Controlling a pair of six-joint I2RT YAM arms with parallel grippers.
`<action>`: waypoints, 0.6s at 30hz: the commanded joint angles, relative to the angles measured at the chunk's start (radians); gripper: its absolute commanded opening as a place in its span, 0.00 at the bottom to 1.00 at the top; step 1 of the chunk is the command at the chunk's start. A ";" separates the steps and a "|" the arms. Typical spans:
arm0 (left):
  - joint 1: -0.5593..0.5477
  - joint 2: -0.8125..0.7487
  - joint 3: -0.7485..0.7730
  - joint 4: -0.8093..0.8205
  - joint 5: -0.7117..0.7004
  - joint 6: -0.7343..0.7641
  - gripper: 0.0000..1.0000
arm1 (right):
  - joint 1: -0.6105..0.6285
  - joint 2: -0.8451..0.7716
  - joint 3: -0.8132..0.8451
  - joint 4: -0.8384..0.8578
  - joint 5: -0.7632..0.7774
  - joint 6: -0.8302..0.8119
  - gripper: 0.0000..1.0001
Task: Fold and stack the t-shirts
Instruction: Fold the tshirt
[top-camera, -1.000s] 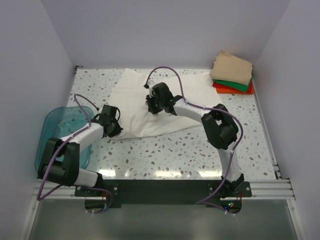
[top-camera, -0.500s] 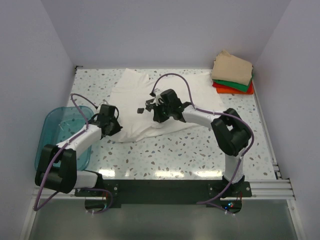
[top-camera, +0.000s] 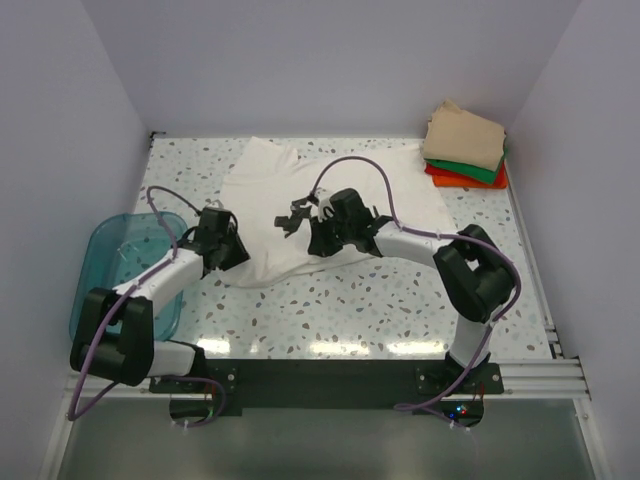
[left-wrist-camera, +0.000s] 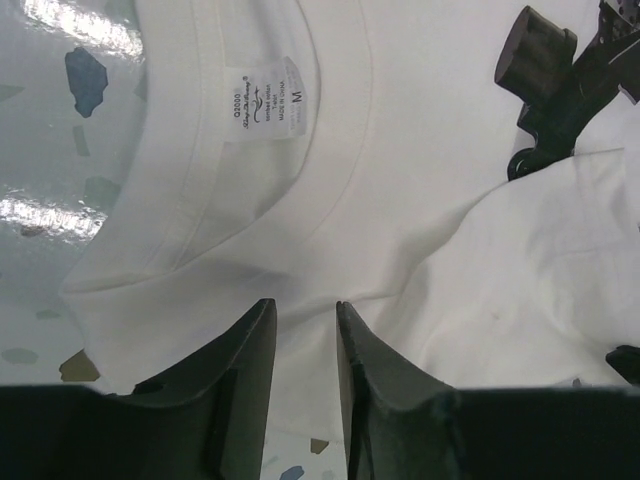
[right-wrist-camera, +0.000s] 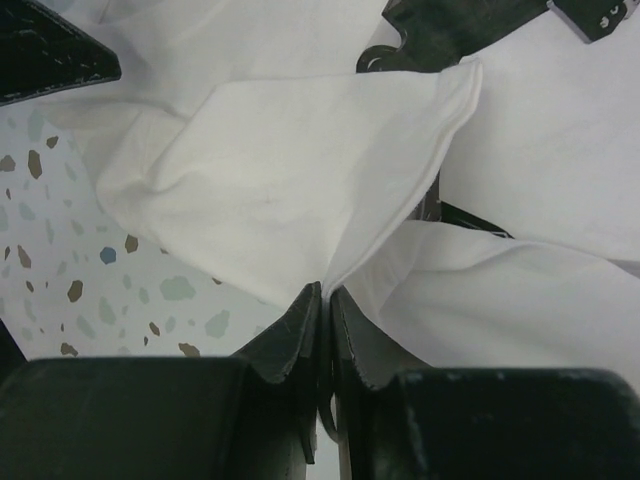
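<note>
Speckled terrazzo covers the table (top-camera: 380, 300), pale and glossy, from the arm bases back to plain lavender walls (top-camera: 330, 60). At the near left sits a translucent teal plastic bin (top-camera: 110, 265) with rounded corners. Just past it, the left gripper (left-wrist-camera: 303, 312) is low over the white t-shirt (top-camera: 262, 175). Its two dark, wedge-shaped fingers stand a narrow gap apart with nothing between them; whether the tips touch the cloth cannot be told. Beneath them curves the ribbed collar, with a small printed label (left-wrist-camera: 268, 103) sewn inside. To the right, the right gripper (right-wrist-camera: 325, 295) has its fingers pressed nearly together, pinching a soft fold of the same shirt, and the cloth fans away from the tips in a smooth flap. The shirt lies spread and rumpled over the middle of the table, in matte cotton. In the far right corner, well apart, is a neat folded pile: the tan shirt (top-camera: 462, 138) on top, the green shirt (top-camera: 472, 170) under it, and the orange-red shirt (top-camera: 440, 177) at the bottom.
</note>
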 joint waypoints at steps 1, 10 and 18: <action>0.007 0.023 0.009 0.088 0.049 0.021 0.37 | 0.010 -0.021 -0.016 0.057 -0.031 0.028 0.13; 0.008 0.090 0.042 0.121 0.070 0.004 0.45 | 0.012 -0.079 -0.095 0.057 0.010 0.043 0.32; 0.008 0.154 0.124 0.098 0.038 -0.005 0.45 | 0.013 -0.180 -0.210 0.126 0.052 0.095 0.28</action>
